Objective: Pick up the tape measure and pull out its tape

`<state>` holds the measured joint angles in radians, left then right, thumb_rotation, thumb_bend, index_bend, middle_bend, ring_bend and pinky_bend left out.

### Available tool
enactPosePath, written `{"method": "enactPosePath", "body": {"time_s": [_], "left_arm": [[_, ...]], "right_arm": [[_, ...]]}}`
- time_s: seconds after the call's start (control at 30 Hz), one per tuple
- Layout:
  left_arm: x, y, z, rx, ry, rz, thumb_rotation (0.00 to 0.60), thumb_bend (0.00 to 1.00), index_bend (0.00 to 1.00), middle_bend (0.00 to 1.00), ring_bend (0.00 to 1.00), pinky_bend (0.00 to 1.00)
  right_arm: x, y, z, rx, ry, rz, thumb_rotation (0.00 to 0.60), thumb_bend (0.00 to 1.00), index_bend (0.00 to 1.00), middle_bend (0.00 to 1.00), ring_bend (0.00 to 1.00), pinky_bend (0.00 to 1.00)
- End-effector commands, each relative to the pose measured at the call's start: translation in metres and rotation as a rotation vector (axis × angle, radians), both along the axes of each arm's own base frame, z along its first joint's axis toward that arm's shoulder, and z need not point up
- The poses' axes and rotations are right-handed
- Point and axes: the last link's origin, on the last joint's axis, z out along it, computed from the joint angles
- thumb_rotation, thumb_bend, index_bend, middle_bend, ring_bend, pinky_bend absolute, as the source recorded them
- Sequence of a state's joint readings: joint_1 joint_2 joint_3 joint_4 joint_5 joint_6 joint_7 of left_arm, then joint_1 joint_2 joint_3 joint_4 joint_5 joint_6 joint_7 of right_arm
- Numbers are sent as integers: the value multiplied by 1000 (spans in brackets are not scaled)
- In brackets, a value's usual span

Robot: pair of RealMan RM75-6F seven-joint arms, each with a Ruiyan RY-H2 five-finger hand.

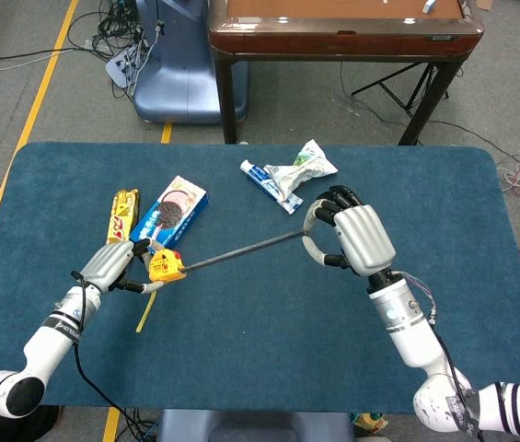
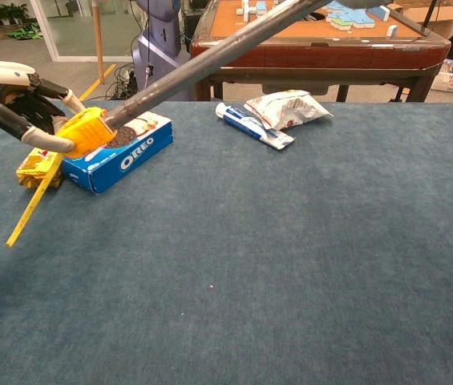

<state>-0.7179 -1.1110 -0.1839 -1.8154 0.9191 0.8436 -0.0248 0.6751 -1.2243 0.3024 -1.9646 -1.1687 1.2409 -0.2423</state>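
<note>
My left hand (image 1: 112, 264) (image 2: 18, 108) grips the yellow tape measure (image 1: 165, 267) (image 2: 86, 132) above the table's left side. A long dark stretch of tape (image 1: 241, 251) (image 2: 202, 62) runs from the case up and to the right. Its far end is pinched in my right hand (image 1: 350, 238), which in the chest view lies out of frame above the top edge. A yellow strap (image 2: 34, 203) (image 1: 145, 313) dangles from the case toward the cloth.
On the blue table (image 1: 444, 212) lie an Oreo box (image 1: 173, 210) (image 2: 122, 152), a gold snack bar (image 1: 121, 217) (image 2: 40, 164), a toothpaste tube (image 1: 267, 182) (image 2: 254, 126) and a white packet (image 1: 304, 168) (image 2: 288, 107). A brown table (image 1: 342, 28) stands behind.
</note>
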Motion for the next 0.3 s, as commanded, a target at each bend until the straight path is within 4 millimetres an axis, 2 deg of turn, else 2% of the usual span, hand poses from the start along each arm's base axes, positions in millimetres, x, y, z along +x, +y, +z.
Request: {"method": "enactPosePath", "body": {"time_s": [0.03,0.17,0.3], "left_arm": [[-11,-2,3,-6,6,18,600,253,473,531,371,252],[-21,-4,5,-12,0,38,600,254,473,531,370,252],[-25,-5,5,-14,-10,46,600,253,473,531,370,252]], "right_arm": [[-12,3,17,-33,-11,-20,600,679,591,447,259,150],[-20,6,31,-53,-22,-35,600,690,591,447,258,150],[-24,8,36,-56,-25,-39,600,694,591,447,259,149]]}}
